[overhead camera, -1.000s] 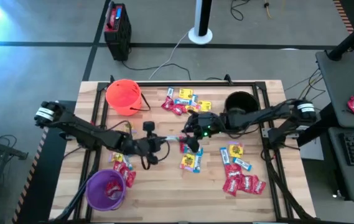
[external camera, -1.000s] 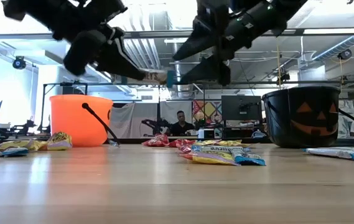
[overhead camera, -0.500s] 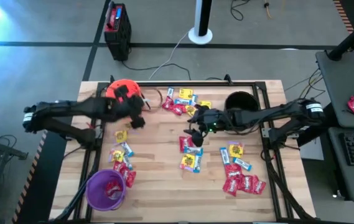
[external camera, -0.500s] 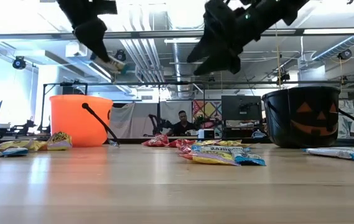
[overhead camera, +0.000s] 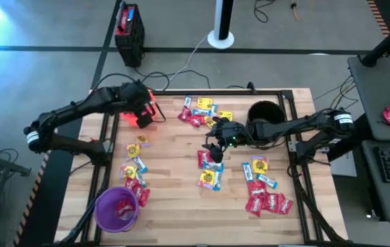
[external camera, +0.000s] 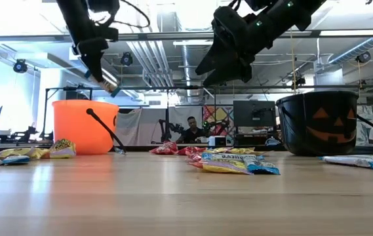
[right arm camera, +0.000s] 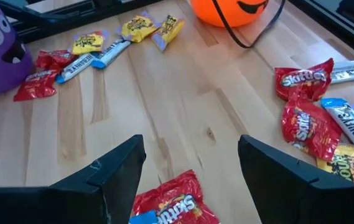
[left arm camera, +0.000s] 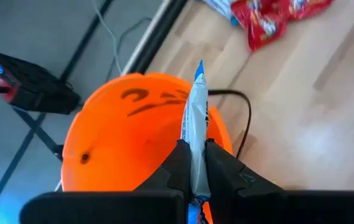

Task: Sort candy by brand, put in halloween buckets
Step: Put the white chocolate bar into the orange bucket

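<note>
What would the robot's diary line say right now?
left gripper: shut on blue-and-white candy, above orange bucket | right gripper: open, empty, over red candy

Grey floor [overhead camera: 37, 27], ceiling ducts [external camera: 173, 59] (bright lights), person [external camera: 191, 130] at back

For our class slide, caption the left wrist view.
Left claw holds blue-and-white wrapped candy above round orange plastic bucket.

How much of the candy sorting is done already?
Barely begun. The purple bucket holds something red; no candy shows in the visible part of the orange one; the black one's inside can't be made out. The left gripper holds a blue-and-white candy over the orange bucket. The right gripper, open, hovers above a red Skittles packet. Most candy is loose.
</note>
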